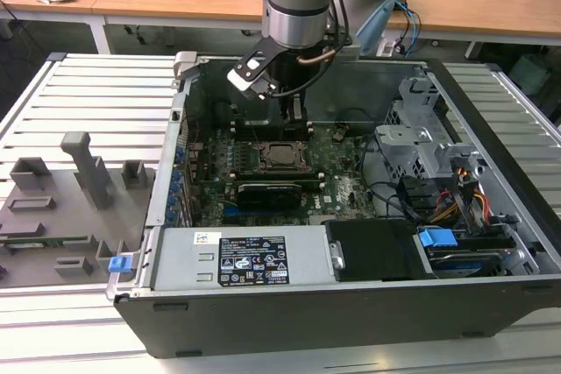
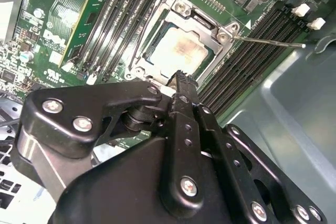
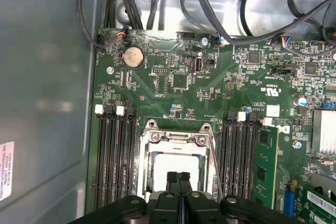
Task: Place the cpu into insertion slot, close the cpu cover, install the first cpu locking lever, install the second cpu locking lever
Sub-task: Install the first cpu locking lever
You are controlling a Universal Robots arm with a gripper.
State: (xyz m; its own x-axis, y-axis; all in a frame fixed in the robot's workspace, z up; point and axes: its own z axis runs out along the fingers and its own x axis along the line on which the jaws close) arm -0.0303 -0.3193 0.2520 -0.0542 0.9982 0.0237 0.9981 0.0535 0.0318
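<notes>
Claw (image 3: pixel 178 178): clenched, tips pressed together, nothing seen between them, low over the cpu.
Cpu (image 3: pixel 176 162): seated in the slot (image 1: pixel 263 157), about 6 o'clock from the claw in the exterior view; one edge hidden behind the tips in both wrist views.
Cover (image 3: pixel 177 139): down over the cpu.
Lever (image 2: pixel 268 41): thin rod jutting across the memory slots (image 2: pixel 247 60); its latch end is hard to make out.

Wooden desks (image 1: pixel 175 2) behind slatted table (image 1: pixel 96 85)

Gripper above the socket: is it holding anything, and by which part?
Nothing. The black gripper is shut with its fingertips together and empty, over the silvery square cpu.
</notes>
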